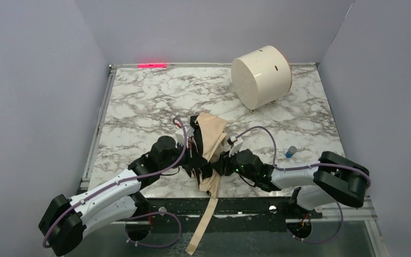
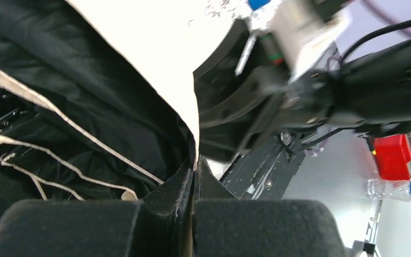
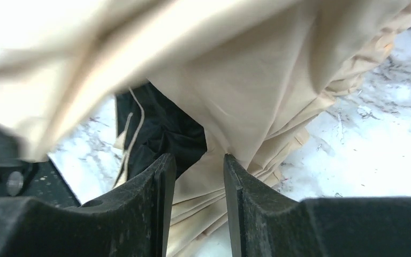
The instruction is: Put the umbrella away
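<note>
Marble-patterned bench (image 1: 139,101), white with grey veining. White cylindrical drum (image 1: 261,76) at far right, flat round face turned toward near left. Beige umbrella (image 1: 210,134) bunched near middle of near edge, lower folds resting on marble. Its tan strap (image 1: 206,219) trails off over near edge. Small blue-capped bottle (image 1: 290,152) upright on right side, apart from umbrella.

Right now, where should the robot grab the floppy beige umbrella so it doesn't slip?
Probably the thick stack of pleats on the beige fabric folding umbrella, coming from the right side with the right gripper, whose open jaws face those folds. The bunched layers give more to squeeze than the long tan strap, which dangles limply over the near edge.
</note>
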Robot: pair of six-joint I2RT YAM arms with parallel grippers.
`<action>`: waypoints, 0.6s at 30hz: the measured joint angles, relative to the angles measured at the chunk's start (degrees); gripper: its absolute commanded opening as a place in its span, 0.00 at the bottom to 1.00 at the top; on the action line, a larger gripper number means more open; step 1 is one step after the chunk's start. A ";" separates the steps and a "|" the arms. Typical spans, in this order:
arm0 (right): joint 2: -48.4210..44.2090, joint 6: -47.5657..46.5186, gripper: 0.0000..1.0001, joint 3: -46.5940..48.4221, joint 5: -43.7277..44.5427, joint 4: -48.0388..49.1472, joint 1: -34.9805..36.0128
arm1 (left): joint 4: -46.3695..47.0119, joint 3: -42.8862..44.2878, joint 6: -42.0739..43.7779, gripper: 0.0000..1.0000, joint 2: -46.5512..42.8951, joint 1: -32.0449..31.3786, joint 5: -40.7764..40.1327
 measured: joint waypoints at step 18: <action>-23.08 3.56 0.34 2.82 7.32 -24.68 0.00 | 13.38 -10.38 1.14 0.00 7.74 -9.64 -6.78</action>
